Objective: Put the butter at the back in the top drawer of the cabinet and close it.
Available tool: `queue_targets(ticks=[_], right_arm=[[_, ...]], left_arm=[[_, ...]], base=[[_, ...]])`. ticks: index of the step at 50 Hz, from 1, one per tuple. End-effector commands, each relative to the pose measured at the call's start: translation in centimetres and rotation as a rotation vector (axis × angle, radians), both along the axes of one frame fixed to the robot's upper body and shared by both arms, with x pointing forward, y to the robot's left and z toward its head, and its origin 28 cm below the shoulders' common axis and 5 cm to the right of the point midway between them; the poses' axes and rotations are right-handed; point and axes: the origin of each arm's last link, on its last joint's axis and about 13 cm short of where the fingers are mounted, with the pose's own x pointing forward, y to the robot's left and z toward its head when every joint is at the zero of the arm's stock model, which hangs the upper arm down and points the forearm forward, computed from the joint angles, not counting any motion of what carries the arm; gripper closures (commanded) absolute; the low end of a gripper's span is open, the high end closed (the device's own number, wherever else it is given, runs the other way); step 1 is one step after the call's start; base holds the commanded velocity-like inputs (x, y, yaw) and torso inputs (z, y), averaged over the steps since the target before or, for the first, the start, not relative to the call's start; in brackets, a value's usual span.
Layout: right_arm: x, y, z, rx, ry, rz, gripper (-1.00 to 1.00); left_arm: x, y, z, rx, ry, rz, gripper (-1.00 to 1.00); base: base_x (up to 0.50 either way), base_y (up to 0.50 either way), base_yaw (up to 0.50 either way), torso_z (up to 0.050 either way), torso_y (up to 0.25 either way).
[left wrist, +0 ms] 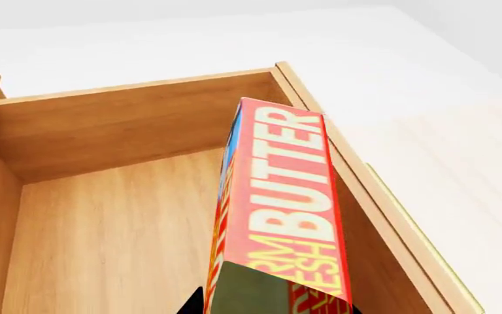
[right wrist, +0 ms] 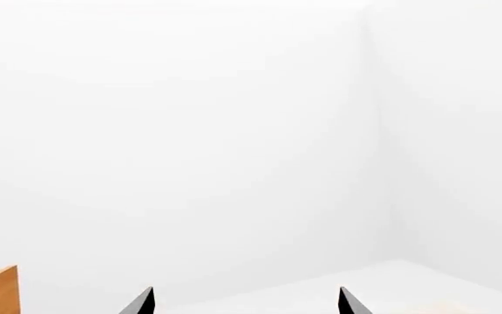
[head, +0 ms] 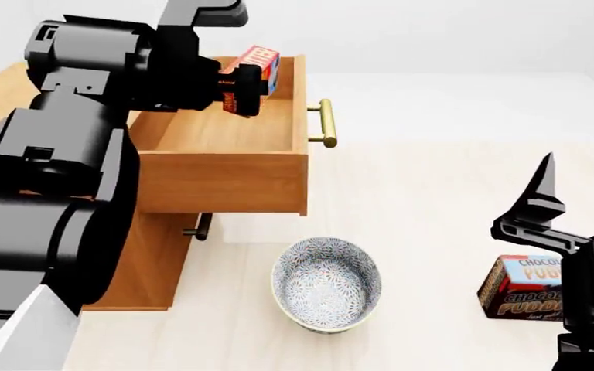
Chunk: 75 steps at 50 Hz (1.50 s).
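left gripper point(head: 244, 91): clamped on butter point(left wrist: 286, 203) over pulled-out drawer point(head: 225, 166) | right gripper point(right wrist: 244, 302): fingers spread, holding nothing

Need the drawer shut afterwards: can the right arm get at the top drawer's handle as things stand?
Probably yes: the brass handle juts out unobstructed, the right claw is open and empty. The bowl sits lower, off that path.

Black blocky arms, pointed black fingers point(right wrist: 143, 302) (apparently matte).
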Motion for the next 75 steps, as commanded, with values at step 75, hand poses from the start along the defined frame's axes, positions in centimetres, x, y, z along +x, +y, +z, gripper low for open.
queue_targets(ticks=[75], right_arm=[[-0.2,-0.4,-0.1,0.008,-0.005,-0.012,-1.00]], left_arm=[[0.1,-0.5,-3.8,-0.051,0.098,-0.011,1.00]], base=[[0.00,0.00,0.00,0.001,0.001]])
